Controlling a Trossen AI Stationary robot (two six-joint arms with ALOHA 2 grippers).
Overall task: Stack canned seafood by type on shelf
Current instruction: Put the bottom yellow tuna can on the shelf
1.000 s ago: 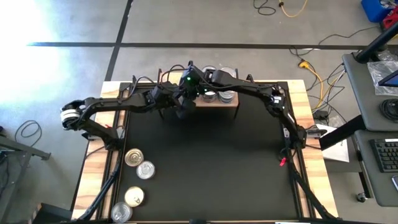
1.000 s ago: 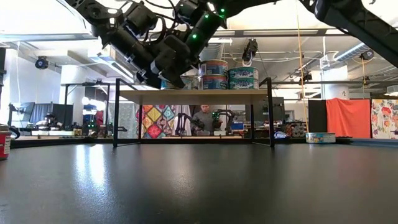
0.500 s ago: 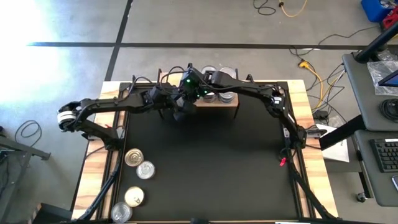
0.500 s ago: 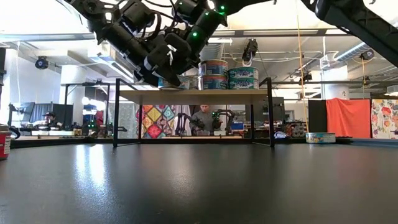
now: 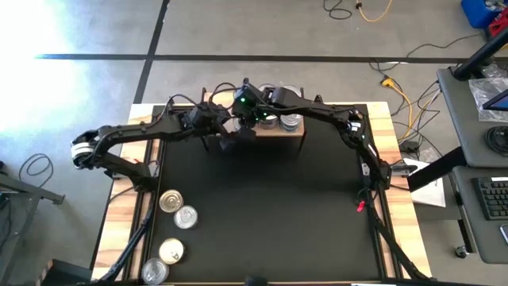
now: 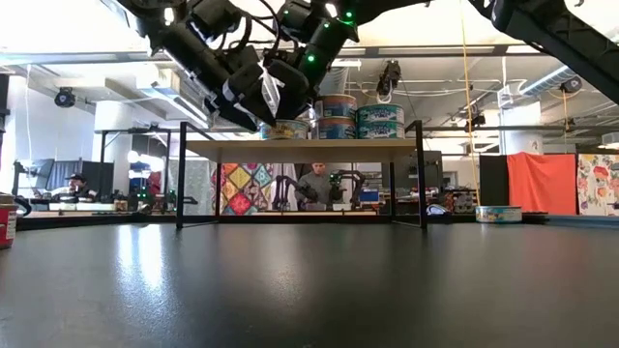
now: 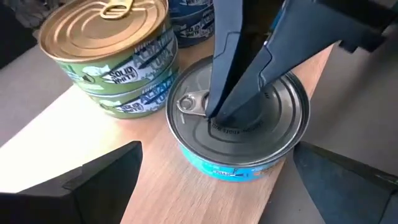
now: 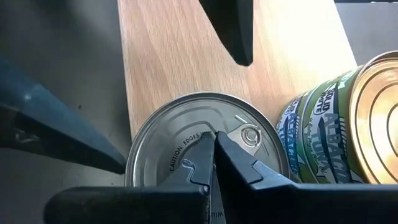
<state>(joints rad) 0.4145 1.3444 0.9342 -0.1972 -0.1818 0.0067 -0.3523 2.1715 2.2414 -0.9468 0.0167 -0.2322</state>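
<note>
On the shelf (image 7: 81,168), the right gripper (image 8: 214,146) has its fingers pressed together and its tips resting on the silver lid of a blue tin (image 7: 239,134). The left gripper (image 7: 217,186) hangs spread wide to either side of that tin, holding nothing. A stack of gold-lidded tins (image 7: 112,56) stands just beside it.

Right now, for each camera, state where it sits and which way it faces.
High: overhead, straight down on the table; both arms meet at the shelf.
Low: table height, level across; arms enter from above.
Left wrist: on the left arm, looking down at a silver-lidded can; open left gripper.
Right wrist: on the right arm; shut right gripper tips press that lid.
Both wrist views share this can and the gold-lidded stack.
</note>
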